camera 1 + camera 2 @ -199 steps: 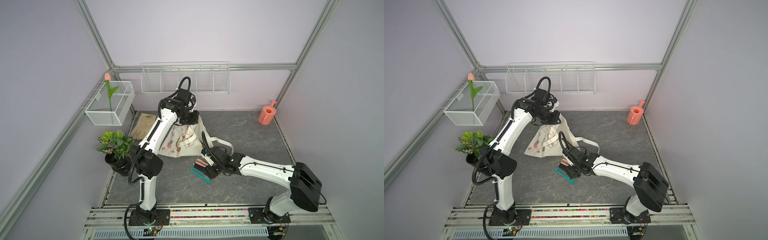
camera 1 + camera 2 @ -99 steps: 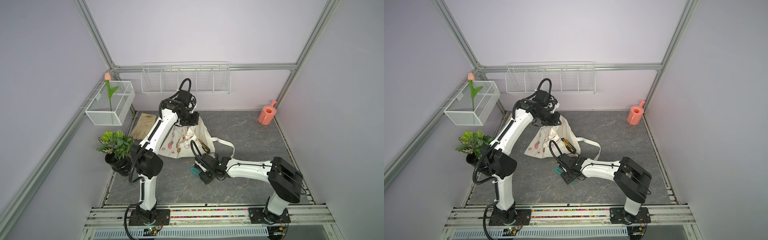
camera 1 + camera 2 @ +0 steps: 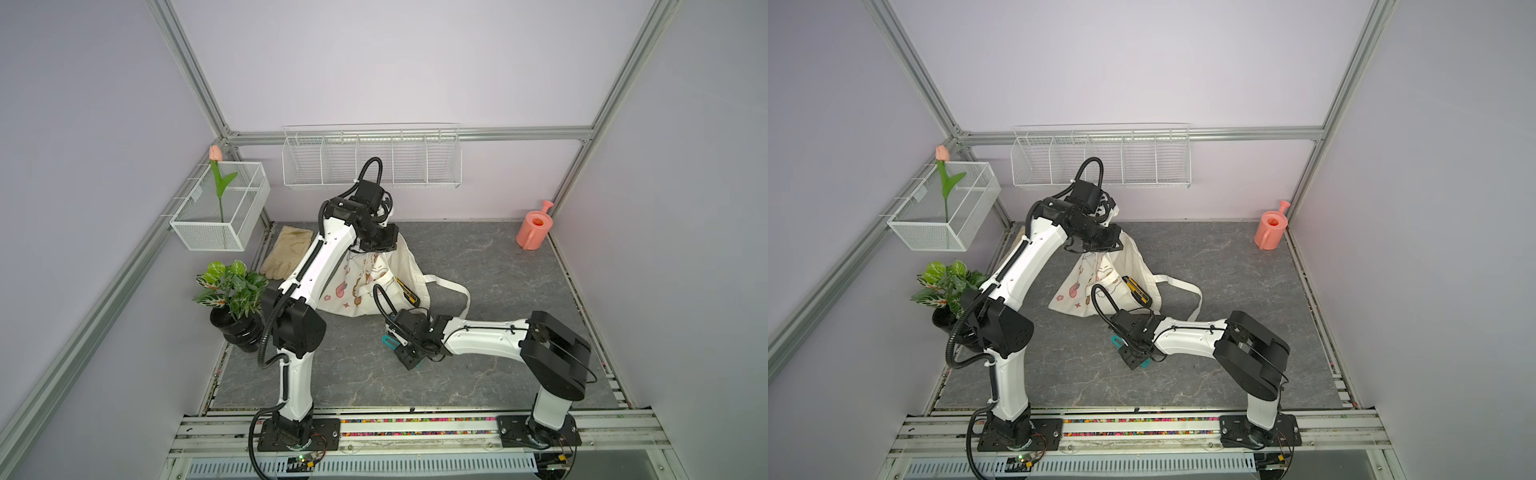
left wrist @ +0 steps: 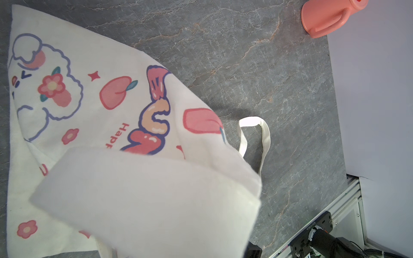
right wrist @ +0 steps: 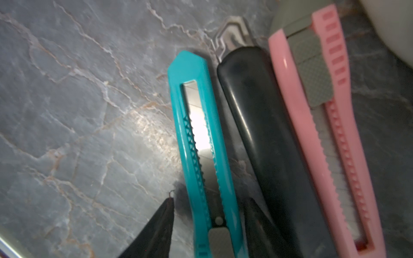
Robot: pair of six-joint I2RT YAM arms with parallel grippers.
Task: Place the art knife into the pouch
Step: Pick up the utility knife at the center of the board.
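Observation:
The pouch [image 3: 361, 286] [image 3: 1084, 286], a cream tote with cartoon prints, is lifted by its top edge in my left gripper [image 3: 376, 248] [image 3: 1100, 249], which is shut on the cloth. In the left wrist view the pouch [image 4: 89, 107] covers the jaws. Three art knives lie side by side on the mat: teal [image 5: 196, 143], black [image 5: 259, 134] and pink [image 5: 312, 111]. My right gripper [image 5: 210, 201] [image 3: 409, 358] is low over them. Its fingers [image 5: 156, 227] straddle the teal knife's slider end with small gaps on both sides. A yellow-black knife [image 3: 406, 291] [image 3: 1137, 289] lies at the pouch's mouth.
A beige glove [image 3: 289, 253] lies at the back left and a potted plant [image 3: 230, 286] stands at the left edge. A pink watering can [image 3: 534, 228] sits in the back right corner. A wire rack [image 3: 370, 162] and a mesh box with a tulip [image 3: 220, 212] hang on the walls.
My right gripper has shifted a little toward the front, settled over the teal knife and narrowed its jaws round it. The left arm holds the pouch as before.

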